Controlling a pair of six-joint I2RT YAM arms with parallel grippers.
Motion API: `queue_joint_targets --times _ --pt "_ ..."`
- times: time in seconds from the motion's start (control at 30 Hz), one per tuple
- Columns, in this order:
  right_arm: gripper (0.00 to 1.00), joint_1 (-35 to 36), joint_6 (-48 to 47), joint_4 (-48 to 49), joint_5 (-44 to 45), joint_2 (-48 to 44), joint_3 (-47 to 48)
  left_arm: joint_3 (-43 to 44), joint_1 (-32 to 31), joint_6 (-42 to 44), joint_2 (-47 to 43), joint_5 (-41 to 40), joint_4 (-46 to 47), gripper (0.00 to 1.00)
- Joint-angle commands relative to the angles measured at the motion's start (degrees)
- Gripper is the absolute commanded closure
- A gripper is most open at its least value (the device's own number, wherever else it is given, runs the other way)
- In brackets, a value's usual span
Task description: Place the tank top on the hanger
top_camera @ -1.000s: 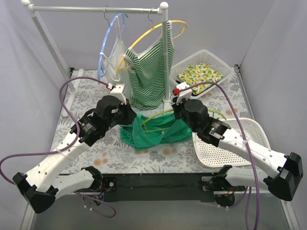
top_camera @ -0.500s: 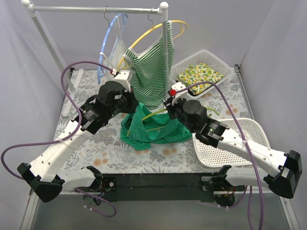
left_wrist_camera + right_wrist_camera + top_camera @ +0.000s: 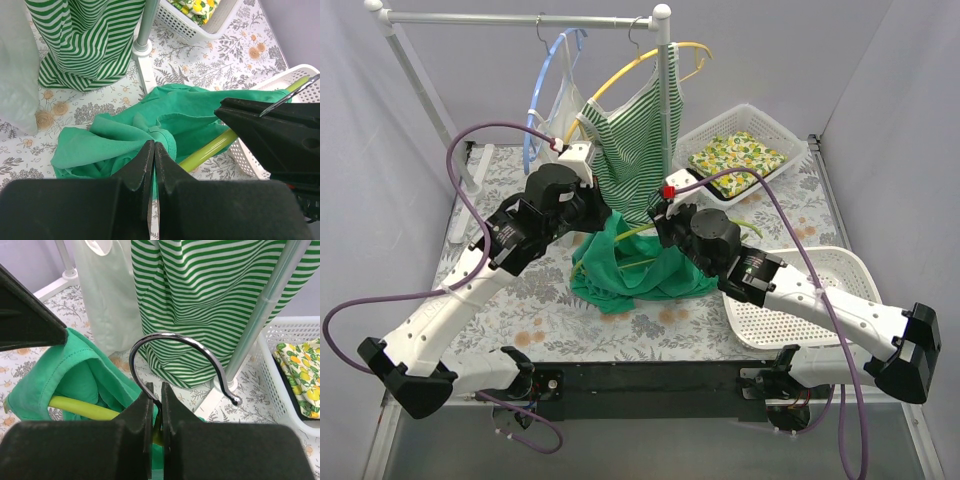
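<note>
The emerald-green tank top (image 3: 620, 265) hangs bunched between my two arms, its lower part on the table. My left gripper (image 3: 154, 146) is shut on a hem of the tank top (image 3: 125, 135) and holds it up. My right gripper (image 3: 155, 388) is shut on the lime hanger's neck, below its metal hook (image 3: 175, 342). The hanger's lime arm (image 3: 215, 147) runs through the green fabric; it also shows in the right wrist view (image 3: 82, 407) and in the top view (image 3: 640, 232). Both grippers (image 3: 595, 205) (image 3: 665, 225) are raised above the table.
A rack (image 3: 520, 18) at the back carries a white top on a light-blue hanger (image 3: 545, 90) and a green-and-white striped top (image 3: 635, 140) on a yellow hanger. A white basket with lemon-print cloth (image 3: 735, 155) stands back right. An empty white basket (image 3: 800, 300) lies right.
Both grippers have risen and moved toward each other and toward the rack. The tank top has been lifted from a flat heap into a hanging bunch, with the hanger raised inside it.
</note>
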Motion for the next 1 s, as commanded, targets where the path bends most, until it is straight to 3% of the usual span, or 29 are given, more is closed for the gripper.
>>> queue_joint_targets --times 0.0,0.17,0.23,0.33,0.5,0.77,0.97 --pt "0.99 1.3 -0.2 7.6 3.0 0.3 4.1 3.6 1.0 -1.3 -1.9 1.4 1.1 1.0" --pt "0.99 1.6 -0.7 9.5 3.6 -0.3 5.5 4.3 2.3 -1.1 -0.9 1.0 1.1 1.0" --pt "0.99 1.7 -0.6 10.0 2.5 -0.7 5.7 5.2 2.8 -0.8 -0.5 1.9 1.4 0.96" --pt "0.99 2.0 -0.5 10.2 2.6 -1.1 6.3 7.8 2.9 0.5 0.1 1.6 1.2 0.53" --pt "0.99 2.0 0.1 10.2 3.0 -2.8 6.4 13.5 2.9 3.1 0.3 2.4 0.7 0.29" --pt "0.99 2.0 2.3 6.4 -0.5 -4.7 11.8 27.7 2.9 7.8 0.6 1.8 -0.1 0.25" --pt "0.99 2.0 1.6 -1.1 -5.3 -3.5 27.0 32.0 2.9 10.6 -1.3 1.8 3.5 0.26"
